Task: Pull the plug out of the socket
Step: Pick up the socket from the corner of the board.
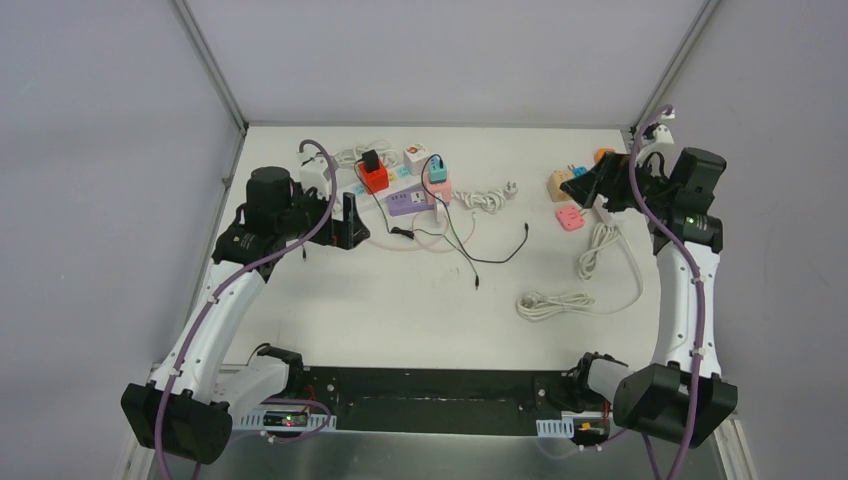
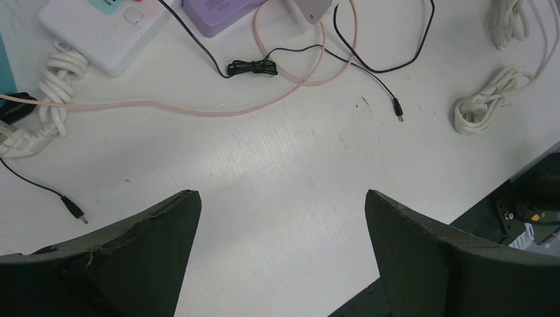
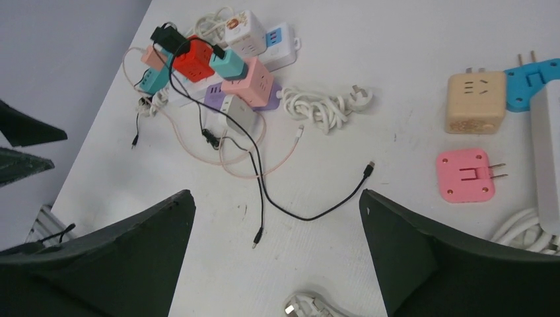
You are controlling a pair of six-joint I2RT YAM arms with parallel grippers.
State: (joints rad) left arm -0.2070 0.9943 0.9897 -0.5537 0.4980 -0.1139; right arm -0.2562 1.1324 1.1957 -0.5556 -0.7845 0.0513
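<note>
A cluster of sockets sits at the back of the table. A black plug (image 1: pixel 371 160) (image 3: pixel 168 35) stands in a red socket cube (image 1: pixel 375 179) (image 3: pixel 194 63). A teal plug (image 1: pixel 438 169) (image 3: pixel 228 64) sits in a pink socket cube (image 1: pixel 440 188) (image 3: pixel 249 84), beside a purple power strip (image 1: pixel 410 203) (image 2: pixel 214 10). My left gripper (image 1: pixel 346 222) (image 2: pixel 282 195) hangs open just left of the cluster, with nothing between its fingers. My right gripper (image 1: pixel 584 186) (image 3: pixel 275 193) is open at the far right, well away from the cluster and also empty.
Thin black cables (image 1: pixel 490 255) (image 3: pixel 310 211) and a pink cable (image 2: pixel 198 109) trail from the cluster across the middle. A beige adapter (image 3: pixel 474 102) and a flat pink adapter (image 1: pixel 570 217) (image 3: pixel 465 175) lie by the right gripper. White cord bundles (image 1: pixel 555 303) (image 1: pixel 490 198) lie right of centre.
</note>
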